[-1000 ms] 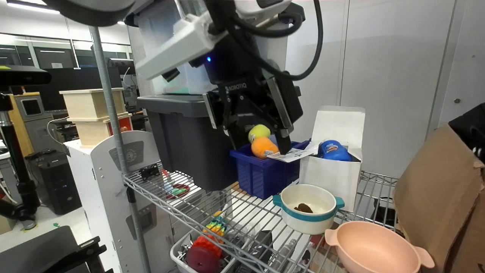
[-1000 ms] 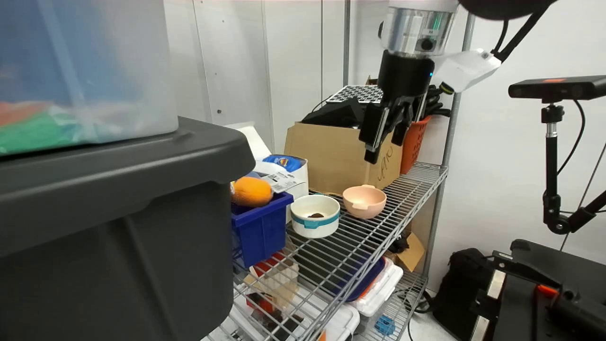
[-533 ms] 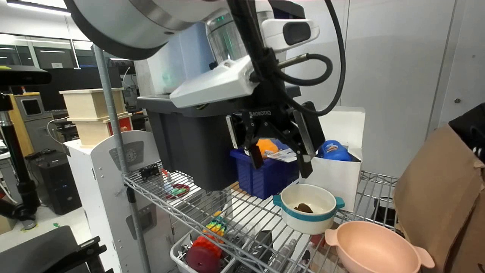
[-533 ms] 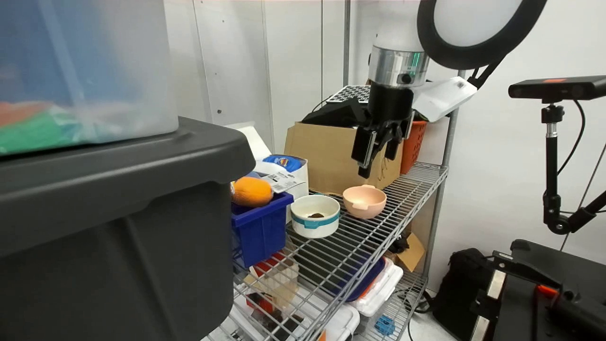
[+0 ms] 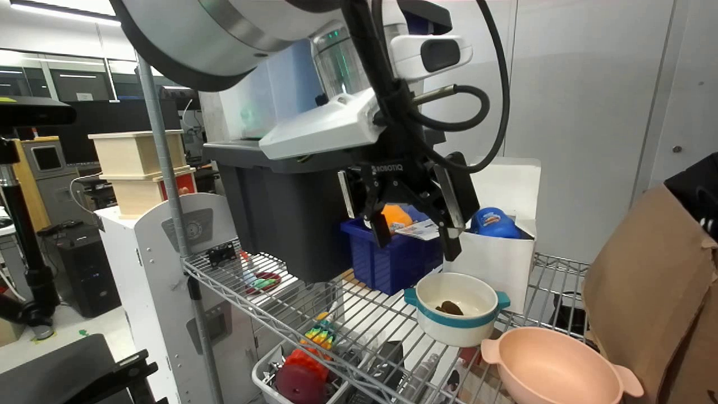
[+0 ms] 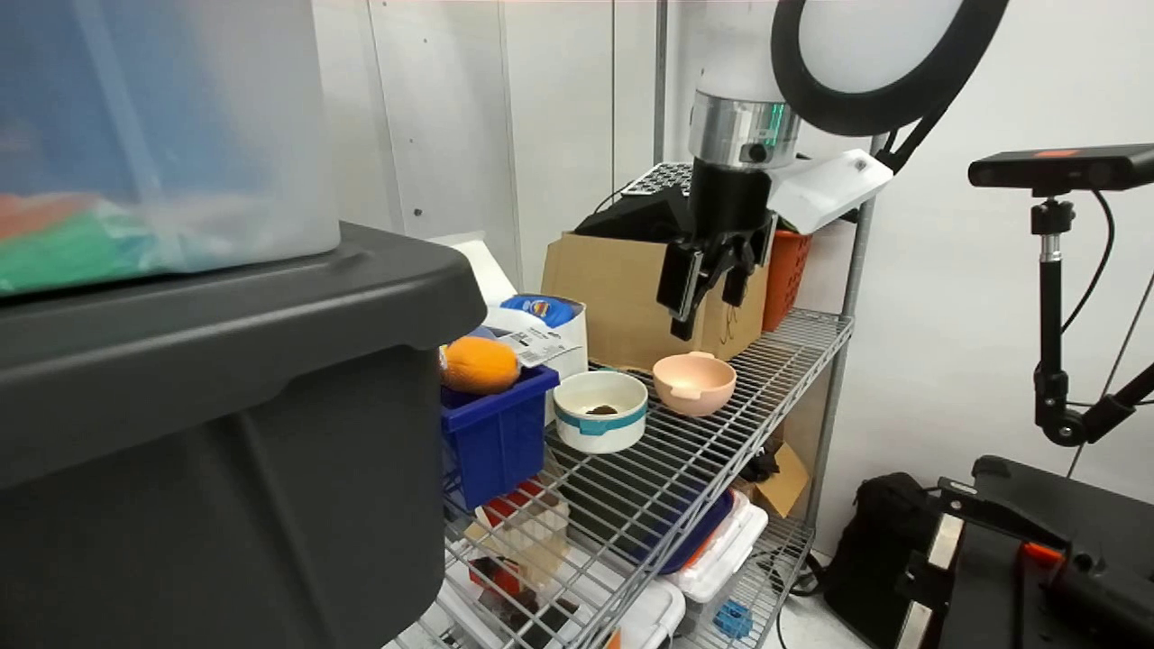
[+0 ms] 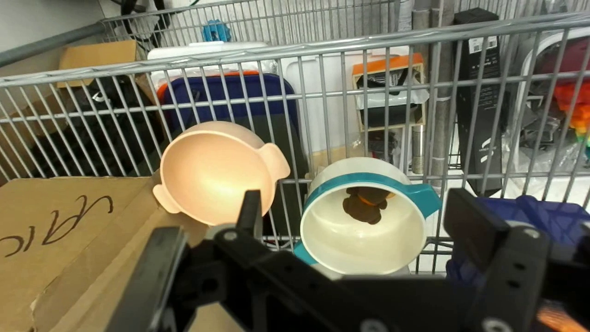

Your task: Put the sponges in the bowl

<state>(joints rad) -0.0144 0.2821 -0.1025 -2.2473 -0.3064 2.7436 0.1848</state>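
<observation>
My gripper (image 6: pixel 709 308) is standing lower and further in from the front edge of the counter (image 7: pixel 295 50) than a second ago; in an exterior view the sponges (image 6: pixel 480 364) are lying unmoved. Nothing is being held: the jaws are standing wide apart. The sponges are sitting in the blue bin (image 6: pixel 499 451), set back from the front edge beside the dark grey tote (image 5: pixel 286 219) (touching or not, I am not telling for sure); a printed tag (image 6: pixel 535 344) is reaching over the rim. White-and-teal bowl (image 7: pixel 359 244) and peach bowl (image 7: pixel 207 168) are both waiting; the task is not settling which.

Judgement: I am approaching a first grasp. For a clean one I am planning on travelling parallel to the front edge toward the tote, jaws above the rim, straddling the orange sponge, keeping the tag outside, squeezing gently as it is probably yielding, then lifting straight up.
</observation>
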